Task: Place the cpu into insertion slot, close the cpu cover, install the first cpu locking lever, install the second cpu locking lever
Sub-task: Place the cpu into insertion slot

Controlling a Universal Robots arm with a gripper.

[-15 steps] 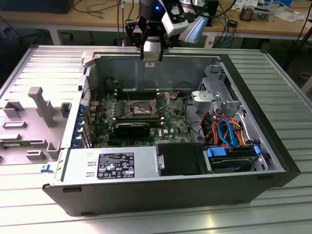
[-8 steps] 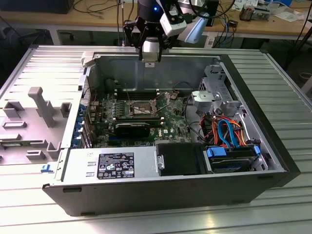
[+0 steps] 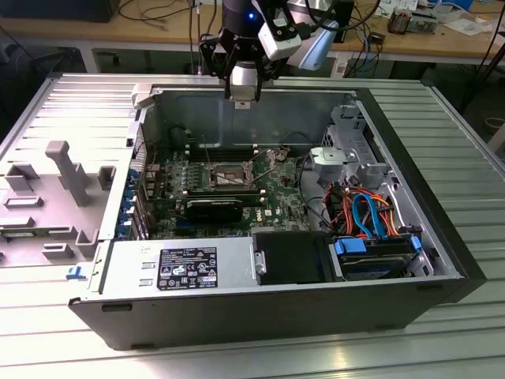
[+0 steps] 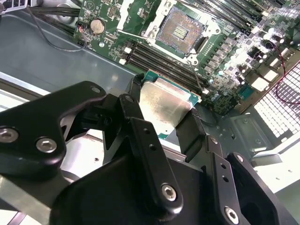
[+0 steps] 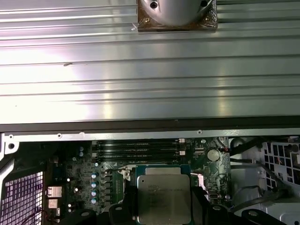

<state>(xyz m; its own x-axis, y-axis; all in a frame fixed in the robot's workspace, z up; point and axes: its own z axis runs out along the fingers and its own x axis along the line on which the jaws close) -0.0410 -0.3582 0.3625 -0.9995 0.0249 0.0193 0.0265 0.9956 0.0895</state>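
Observation:
In the exterior view my gripper (image 3: 241, 96) hangs over the back rim of the open computer case (image 3: 95, 237), above the motherboard. It is shut on the cpu (image 3: 242, 82). In both wrist views the cpu (image 4: 165, 104) (image 5: 164, 199) is a flat silver-topped square chip with a green edge, pinched between the two black fingers (image 4: 191, 133). The insertion slot (image 4: 182, 29) (image 3: 227, 175) lies uncovered on the green board below, its dark contact field showing inside a silver rim. The cpu cover is open, and a silver lever shows beside the slot.
Long black memory slots (image 4: 154, 61) run beside the socket. A black card (image 3: 217, 209) lies in front of it in the exterior view, with the power supply (image 3: 181, 268) and drive bay with orange and blue cables (image 3: 367, 213) nearer. A grey plastic part (image 3: 55, 181) rests outside.

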